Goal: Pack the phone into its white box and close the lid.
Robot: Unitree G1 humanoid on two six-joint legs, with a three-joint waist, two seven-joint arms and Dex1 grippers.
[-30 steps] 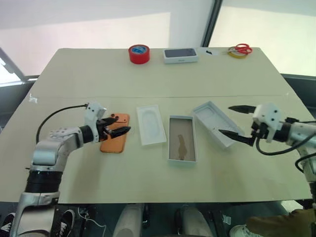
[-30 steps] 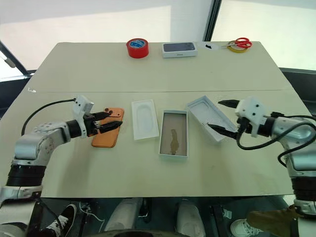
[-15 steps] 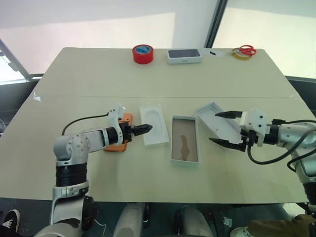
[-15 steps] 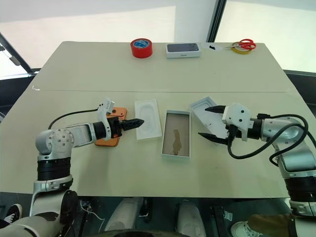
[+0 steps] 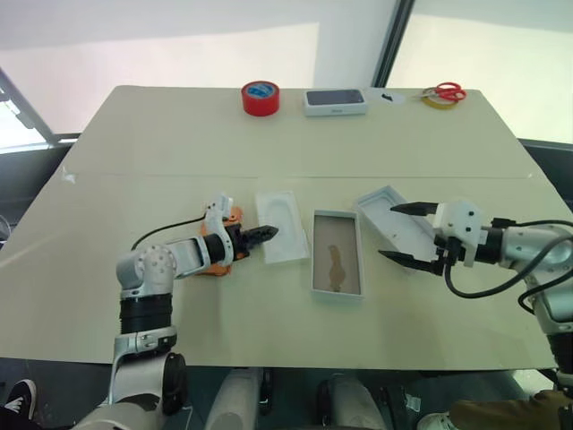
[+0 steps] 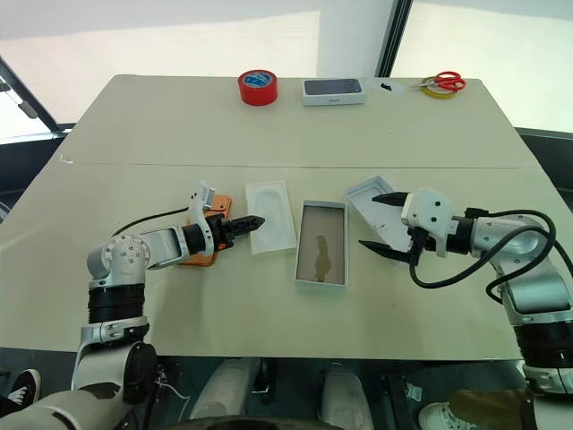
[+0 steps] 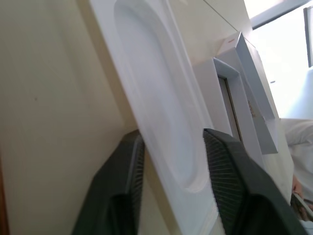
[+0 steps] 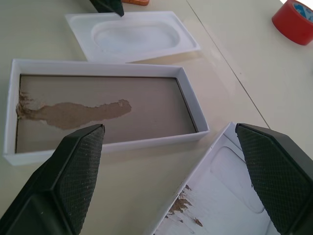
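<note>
The orange phone [image 5: 215, 268] lies flat on the table, mostly hidden under my left forearm. To its right lies a thin white moulded liner [image 5: 282, 226]. My left gripper [image 5: 260, 236] is closing on the liner's near-left edge, with one finger under the rim and one over the liner [image 7: 156, 98]. The white box [image 5: 315, 269], with its brown floor showing, sits to the right of the liner. The lid [image 5: 391, 218] lies inside-up at an angle beyond it. My right gripper [image 5: 390, 232] stands open over the lid's near end, holding nothing.
At the table's far edge are a red tape roll [image 5: 260, 97], a white box printed with a dark phone [image 5: 335, 101], and red scissors [image 5: 443, 90] on a yellow tape ring. A seam crosses the table [image 5: 134, 134] behind the liner.
My left gripper has moved right, from over the phone to the liner's corner. It has rolled and partly closed its fingers around the rim. The right gripper has stayed open and nearly still.
</note>
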